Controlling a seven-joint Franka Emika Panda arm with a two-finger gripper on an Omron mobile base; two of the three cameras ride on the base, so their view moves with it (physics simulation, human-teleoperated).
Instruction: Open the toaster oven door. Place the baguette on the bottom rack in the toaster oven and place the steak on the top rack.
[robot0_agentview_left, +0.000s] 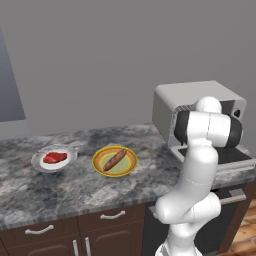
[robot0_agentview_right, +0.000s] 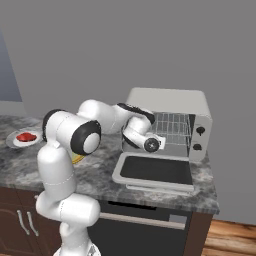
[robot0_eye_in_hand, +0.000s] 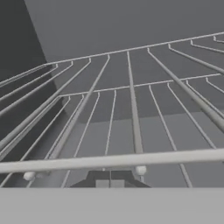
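I see a light-grey toaster oven with silver wire racks, bright red steak on white, golden-brown baguette on a yellow-rimmed green plate, mottled grey countertop.

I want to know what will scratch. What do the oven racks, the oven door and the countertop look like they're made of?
The racks look like bare silvery metal wire: thin, pale, parallel bars. The oven door seems to be dark glass in a light-grey frame, metal or plastic; the render leaves that open. The countertop looks like polished grey stone, mottled and veined.
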